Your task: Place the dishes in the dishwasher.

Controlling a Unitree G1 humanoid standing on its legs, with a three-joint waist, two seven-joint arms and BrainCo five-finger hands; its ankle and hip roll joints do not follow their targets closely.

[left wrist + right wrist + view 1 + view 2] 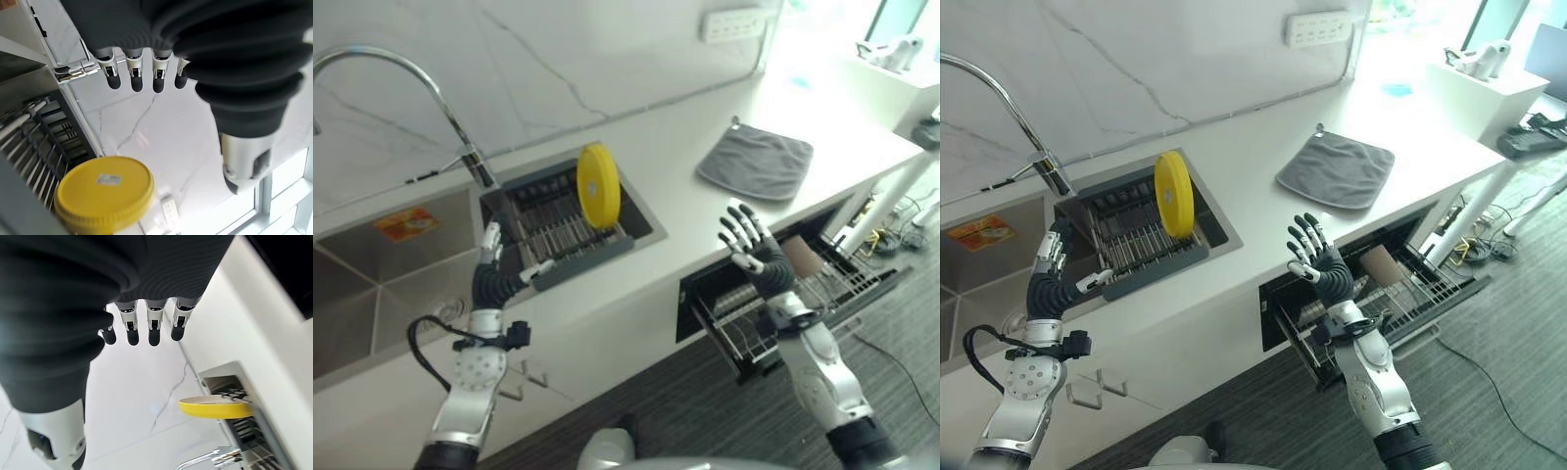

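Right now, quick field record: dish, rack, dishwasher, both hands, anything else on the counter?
dish: yellow plate, standing on edge in the drying rack
rack: dark drying rack, sits in the sink's right basin
dishwasher: open under the counter, wire basket pulled out
left hand: open, empty, raised in front of the rack
right hand: open, empty, raised above the pulled-out basket
counter: grey cloth lying flat, right of the sink
faucet: arched over the sink
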